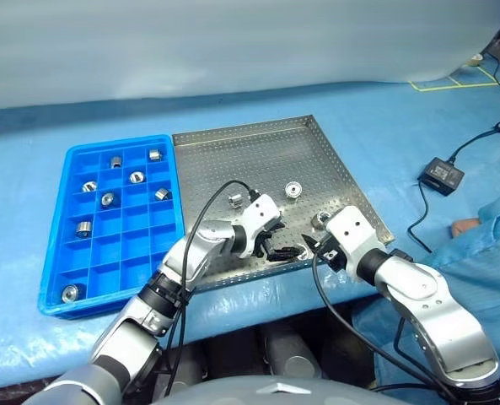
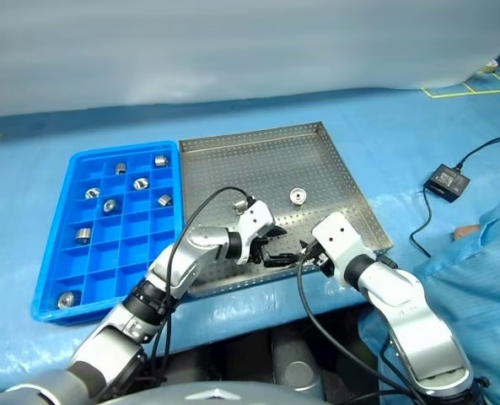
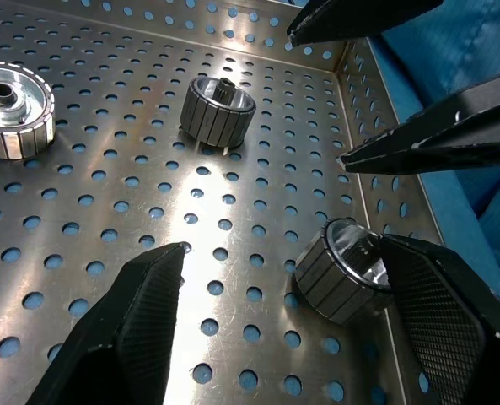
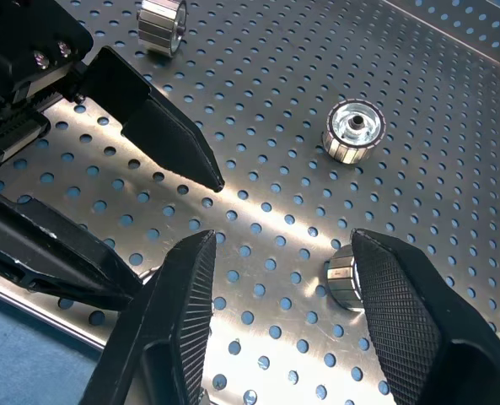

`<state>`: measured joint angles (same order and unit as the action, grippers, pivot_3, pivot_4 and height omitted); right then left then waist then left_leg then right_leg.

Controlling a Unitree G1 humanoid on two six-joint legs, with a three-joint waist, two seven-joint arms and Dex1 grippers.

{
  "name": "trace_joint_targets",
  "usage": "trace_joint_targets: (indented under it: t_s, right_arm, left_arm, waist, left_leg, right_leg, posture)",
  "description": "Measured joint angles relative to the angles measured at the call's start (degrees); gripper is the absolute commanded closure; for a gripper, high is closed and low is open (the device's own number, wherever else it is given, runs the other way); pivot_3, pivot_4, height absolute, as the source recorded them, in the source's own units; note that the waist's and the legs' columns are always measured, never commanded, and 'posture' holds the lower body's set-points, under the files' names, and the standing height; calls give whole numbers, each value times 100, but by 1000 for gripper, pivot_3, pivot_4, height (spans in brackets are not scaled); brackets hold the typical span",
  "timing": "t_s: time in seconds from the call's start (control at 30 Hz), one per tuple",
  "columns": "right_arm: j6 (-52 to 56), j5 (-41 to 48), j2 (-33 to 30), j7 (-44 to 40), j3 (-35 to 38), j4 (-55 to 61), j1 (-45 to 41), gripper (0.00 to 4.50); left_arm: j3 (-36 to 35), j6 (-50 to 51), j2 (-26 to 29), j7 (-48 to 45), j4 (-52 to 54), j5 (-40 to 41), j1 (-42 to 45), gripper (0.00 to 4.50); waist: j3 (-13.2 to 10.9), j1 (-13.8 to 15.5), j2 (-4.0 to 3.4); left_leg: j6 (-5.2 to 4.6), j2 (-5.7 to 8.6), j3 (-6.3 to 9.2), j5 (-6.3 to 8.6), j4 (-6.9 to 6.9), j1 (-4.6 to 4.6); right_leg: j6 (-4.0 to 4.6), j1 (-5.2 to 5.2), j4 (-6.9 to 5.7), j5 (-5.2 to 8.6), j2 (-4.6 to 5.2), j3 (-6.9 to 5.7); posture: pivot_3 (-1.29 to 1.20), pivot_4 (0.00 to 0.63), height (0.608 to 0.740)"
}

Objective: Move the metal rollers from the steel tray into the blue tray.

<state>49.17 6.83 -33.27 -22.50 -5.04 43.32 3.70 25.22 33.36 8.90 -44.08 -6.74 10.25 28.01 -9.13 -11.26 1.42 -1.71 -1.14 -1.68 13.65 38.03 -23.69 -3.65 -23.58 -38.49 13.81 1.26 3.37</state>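
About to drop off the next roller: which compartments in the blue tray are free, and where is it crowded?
The bright blue gridded plastic tray has free compartments in its near middle rows, between the lone near-corner shiny metal roller and the roller above. The far rows are crowded.

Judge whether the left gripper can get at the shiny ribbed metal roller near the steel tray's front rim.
Probably yes: the left gripper is open, one finger already beside the roller, though the right gripper crowds nearby.

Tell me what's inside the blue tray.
The blue tray holds eight metal rollers in separate compartments; the other compartments look empty. Nothing covers it.
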Motion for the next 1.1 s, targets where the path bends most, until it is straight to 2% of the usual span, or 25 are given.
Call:
trace_joint_targets:
  t_s: [0.2, 0.47, 0.57, 0.67, 0.8, 0.9, 1.0, 1.1]
  right_arm:
    - [0, 0, 16, 22, -10, 0, -4, 1813]
    - [-1, 0, 52, 37, -81, 0, -67, 1813]
    - [-1, 0, 57, 45, -101, 0, -66, 1813]
    - [-1, 0, 71, 62, -102, 0, -67, 1813]
    - [-2, 0, 93, 92, -104, 0, -67, 1813]
    - [-3, -1, 127, 122, -117, 0, -67, 1813]
    - [-12, -2, 134, 124, -123, 0, -77, 1813]
    - [-26, -9, 138, 124, -124, -1, -129, 1813]
  left_arm:
    - [-183, 86, -111, 27, 0, 111, 1, 499]
    - [66, 79, -247, 35, -333, -75, 71, 499]
    - [180, -12, -253, 20, -473, -205, 144, 1118]
    - [336, -66, -307, -11, -468, -315, 197, 2057]
    - [399, -116, -321, 30, -469, -412, 208, 2057]
    - [386, -123, -329, 11, -468, -390, 200, 2603]
    - [298, -130, -315, 44, -436, -389, 208, 3480]
    - [226, -115, -298, 75, -400, -387, 198, 3480]
  waist:
    - [0, -53, 0]
    - [0, -57, -1]
    - [2, -63, -3]
    - [4, -56, -6]
    - [5, -70, -8]
    - [6, -83, -9]
    - [7, -90, -10]
    - [8, -103, -13]
  left_leg:
    - [-1, 2, -3, 1, 2, 0]
    - [-4, 5, -5, 2, 1, 1]
    - [-6, 5, -5, 4, -1, 1]
    - [-11, 5, -5, 7, -2, 0]
    - [-18, 5, -15, 10, 1, 0]
    - [-19, 5, -17, 10, 1, 0]
    - [-20, 5, -17, 10, 1, 0]
    - [-20, 5, -17, 10, 1, 0]
  right_leg:
    - [-5, 0, 0, -2, 0, 7]
    - [-8, 0, 2, -2, 0, 11]
    - [-9, 0, 6, -1, 0, 12]
    - [-17, 8, 24, -6, 1, 12]
    - [-34, 11, 40, -16, 1, 24]
    - [-35, 11, 41, -17, 2, 26]
    - [-36, 11, 41, -17, 2, 26]
    - [-36, 11, 41, -17, 1, 27]
  posture:
    - [-298, 150, 740]
    - [-307, 150, 740]
    - [-311, 150, 740]
    - [-312, 150, 740]
    - [-308, 150, 740]
    - [-303, 150, 740]
    - [-297, 150, 740]
    - [-287, 150, 740]
